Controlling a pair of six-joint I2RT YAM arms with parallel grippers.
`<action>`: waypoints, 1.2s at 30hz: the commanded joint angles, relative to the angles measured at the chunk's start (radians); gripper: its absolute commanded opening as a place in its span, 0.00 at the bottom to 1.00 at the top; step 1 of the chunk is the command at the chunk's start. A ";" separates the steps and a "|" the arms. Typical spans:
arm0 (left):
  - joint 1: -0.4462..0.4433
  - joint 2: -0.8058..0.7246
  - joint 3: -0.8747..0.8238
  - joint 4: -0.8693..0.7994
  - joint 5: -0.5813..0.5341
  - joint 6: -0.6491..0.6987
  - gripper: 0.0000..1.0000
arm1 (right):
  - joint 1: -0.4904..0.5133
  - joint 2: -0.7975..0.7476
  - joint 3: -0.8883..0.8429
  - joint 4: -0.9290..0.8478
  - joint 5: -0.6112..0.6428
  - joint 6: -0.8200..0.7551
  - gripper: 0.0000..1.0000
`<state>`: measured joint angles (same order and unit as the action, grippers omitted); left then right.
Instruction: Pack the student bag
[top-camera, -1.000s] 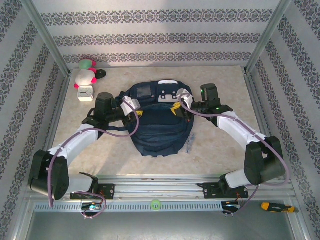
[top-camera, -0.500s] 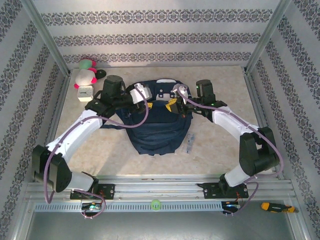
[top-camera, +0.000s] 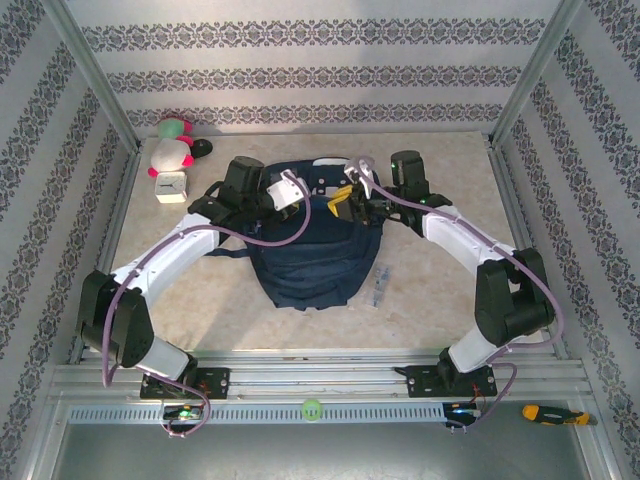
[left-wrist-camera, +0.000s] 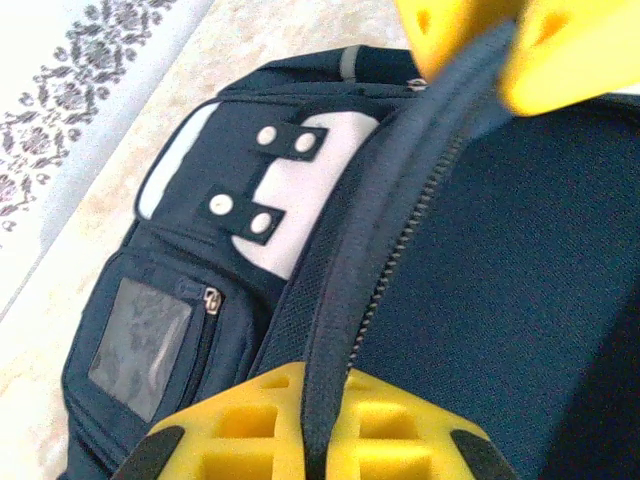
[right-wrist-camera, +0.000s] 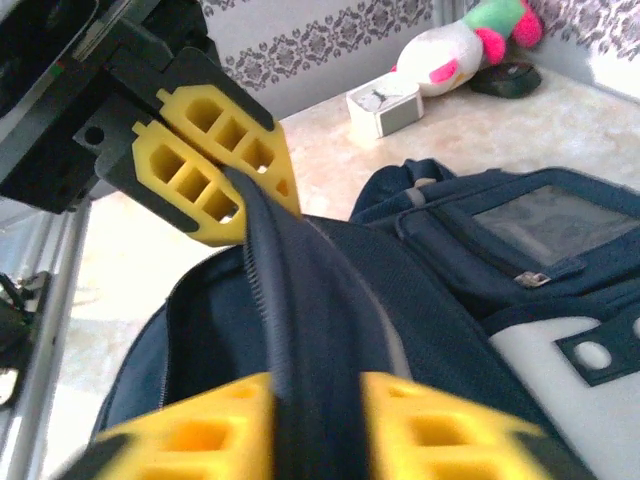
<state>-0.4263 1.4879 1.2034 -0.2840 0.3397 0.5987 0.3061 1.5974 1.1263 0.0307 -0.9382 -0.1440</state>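
The student bag (top-camera: 310, 262), navy-blue, lies in the middle of the table with its main opening facing up. My left gripper (left-wrist-camera: 325, 420) is shut on the zipper rim of the opening, pinching the fabric thin between its yellow fingers. It also appears in the right wrist view as the yellow left gripper (right-wrist-camera: 235, 175) clamped on the same rim. My right gripper (right-wrist-camera: 318, 425) straddles the rim a little further along, its jaws parted wider with the thick fabric band between them. Both the left gripper (top-camera: 303, 202) and the right gripper (top-camera: 345, 197) hold over the bag's far end, close together.
A pink, white and green plush toy (top-camera: 170, 148) and a small white box (top-camera: 172, 186) sit at the far left corner. A small clear item (top-camera: 378, 285) lies right of the bag. A screwdriver (top-camera: 545, 412) rests on the front rail.
My left gripper closed on the zipper rim. The right gripper's jaws have parted from a tight pinch. Both arms moved toward the far end of the bag.
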 joint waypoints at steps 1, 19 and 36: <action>-0.005 -0.084 -0.007 0.043 -0.123 -0.139 0.00 | -0.027 -0.007 0.070 0.054 0.084 0.189 0.40; -0.006 -0.111 -0.019 0.036 -0.156 -0.320 0.00 | 0.031 -0.390 -0.200 -0.795 0.808 0.766 0.53; -0.006 -0.119 -0.036 0.072 -0.136 -0.341 0.00 | 0.248 0.019 -0.173 -0.824 0.882 0.872 0.65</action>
<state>-0.4263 1.4143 1.1687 -0.2855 0.2123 0.2985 0.5446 1.5738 0.9199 -0.7742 -0.1013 0.6994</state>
